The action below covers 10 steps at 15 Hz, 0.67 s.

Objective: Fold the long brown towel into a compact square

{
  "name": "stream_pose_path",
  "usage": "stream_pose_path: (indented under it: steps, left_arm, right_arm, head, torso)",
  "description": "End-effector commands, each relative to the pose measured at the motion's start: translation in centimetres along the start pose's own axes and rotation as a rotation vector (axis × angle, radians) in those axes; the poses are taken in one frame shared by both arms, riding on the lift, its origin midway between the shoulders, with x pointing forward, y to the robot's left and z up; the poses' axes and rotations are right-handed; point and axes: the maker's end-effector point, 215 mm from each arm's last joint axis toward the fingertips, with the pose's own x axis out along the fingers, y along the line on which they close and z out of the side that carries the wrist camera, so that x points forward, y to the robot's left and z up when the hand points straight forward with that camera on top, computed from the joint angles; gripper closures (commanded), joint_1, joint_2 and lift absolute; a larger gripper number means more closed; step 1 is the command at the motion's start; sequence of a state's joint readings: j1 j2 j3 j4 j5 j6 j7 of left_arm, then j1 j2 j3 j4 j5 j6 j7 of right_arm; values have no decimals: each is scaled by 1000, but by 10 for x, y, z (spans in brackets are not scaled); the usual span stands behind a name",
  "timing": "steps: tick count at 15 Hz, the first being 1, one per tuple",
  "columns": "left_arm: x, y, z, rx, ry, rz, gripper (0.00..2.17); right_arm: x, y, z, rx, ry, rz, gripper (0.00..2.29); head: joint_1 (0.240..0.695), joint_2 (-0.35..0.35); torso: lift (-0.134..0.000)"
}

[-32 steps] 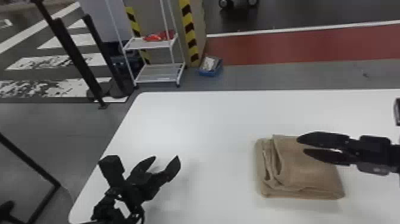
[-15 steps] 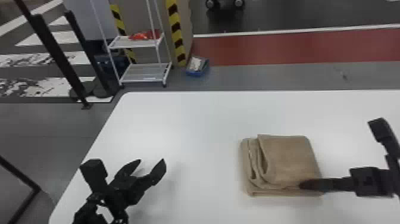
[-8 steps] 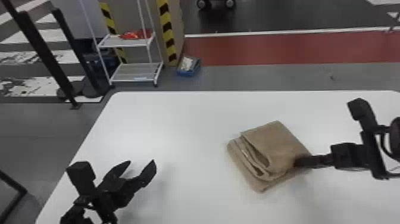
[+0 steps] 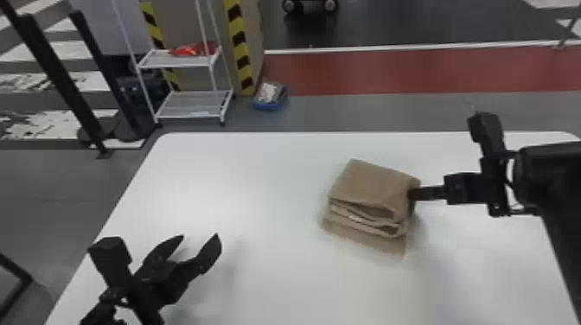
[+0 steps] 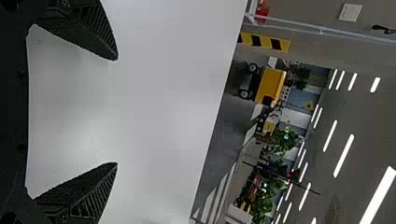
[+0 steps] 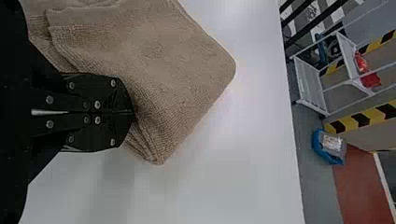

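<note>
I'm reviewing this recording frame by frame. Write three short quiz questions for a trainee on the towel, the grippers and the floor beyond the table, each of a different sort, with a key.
1. True or false: the fingers of the left gripper are spread apart, with nothing between them.

2. Which part of the brown towel is the right gripper closed on?
A) the middle of its top face
B) the side toward the right arm
C) the side toward the left gripper

3. Fill in the colour: on the floor beyond the white table sits a small ____ bin.

Key: 1 true; 2 B; 3 blue
</note>
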<state>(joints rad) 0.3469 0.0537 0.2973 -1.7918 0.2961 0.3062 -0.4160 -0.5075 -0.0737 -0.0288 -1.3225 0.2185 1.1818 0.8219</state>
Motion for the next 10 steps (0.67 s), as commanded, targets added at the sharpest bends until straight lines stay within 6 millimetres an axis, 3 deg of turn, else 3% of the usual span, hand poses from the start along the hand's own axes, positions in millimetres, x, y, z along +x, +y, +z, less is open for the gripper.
stream_pose_path:
  steps: [1, 3, 4, 5, 8, 9, 10]
  left_arm:
    - [-1, 1, 1, 0, -3, 0, 76]
    - [-1, 2, 1, 0, -5, 4, 76]
    - [-1, 3, 1, 0, -5, 5, 76]
    - [-2, 5, 2, 0, -7, 7, 76]
    - [-4, 10, 5, -8, -14, 16, 76]
    - [-3, 9, 5, -8, -15, 13, 76]
    - [-2, 8, 6, -8, -16, 11, 76]
  right_arm:
    - [17, 8, 26, -43, -44, 8, 2125]
    - [22, 8, 33, -84, -41, -23, 2125]
    - [24, 8, 24, -94, -22, -23, 2121]
    - [11, 2, 19, -120, -2, -50, 2091]
    - [-20, 24, 12, -277, 61, -24, 1922]
    - [-29, 34, 9, -321, 76, -12, 1747]
    - [-31, 51, 3, -354, 98, 20, 1345]
  head:
    - [695, 135]
    - [695, 143]
    - [695, 146]
    - [695, 150]
    - [695, 160]
    - [695, 162]
    - [695, 165]
  torso:
    - [-120]
    - [-120]
    - [-120]
    - [-120]
    - [-120]
    - [-120]
    - [-120]
